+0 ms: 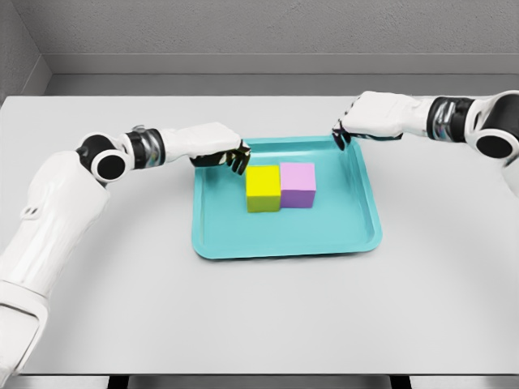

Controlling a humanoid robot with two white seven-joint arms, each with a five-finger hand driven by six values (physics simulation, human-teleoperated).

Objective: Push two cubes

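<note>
A yellow cube (263, 188) and a pink cube (298, 185) stand side by side, touching, in the middle of a teal tray (284, 237). My left hand (233, 157) hovers at the tray's upper left corner, just left of the yellow cube and apart from it, fingers curled and holding nothing. My right hand (344, 133) is over the tray's upper right corner, up and right of the pink cube with a clear gap, fingers also curled down and empty.
The tray lies on a grey table (122, 308) that ends at a far edge near a grey wall (268, 32). Both white arms reach in from the sides above the tabletop.
</note>
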